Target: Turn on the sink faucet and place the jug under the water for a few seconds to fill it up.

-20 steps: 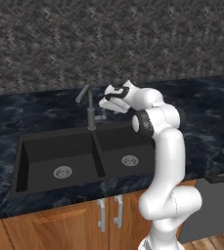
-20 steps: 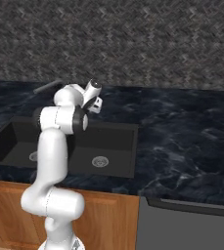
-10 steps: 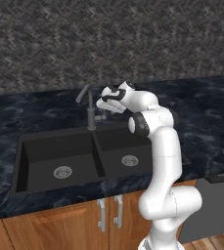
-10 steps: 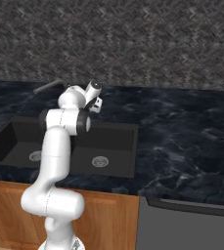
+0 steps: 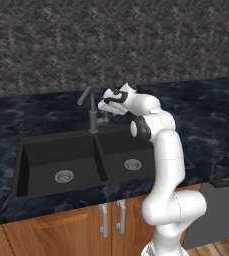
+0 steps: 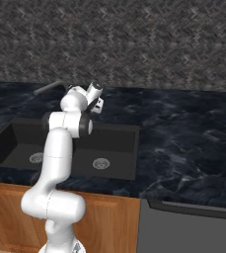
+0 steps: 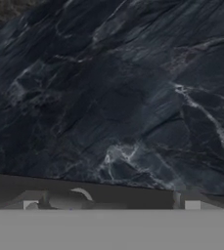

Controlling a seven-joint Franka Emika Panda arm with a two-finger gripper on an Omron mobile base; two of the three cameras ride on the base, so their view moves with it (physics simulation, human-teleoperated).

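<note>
Black basins of the sink (image 5: 61, 155) lie dry; beyond them the gripper (image 5: 105, 106), fingers spread and empty, hangs just beside the faucet (image 5: 92, 111). No water runs and no jug is visible, so every step remains.

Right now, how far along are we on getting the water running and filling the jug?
Early stage. Nothing looks finished: no stream falls from the sink faucet into the sink. In hand: the gripper, open and empty, sits beside the faucet near its lever. Left: turning it on, then fetching and filling the jug.
</note>
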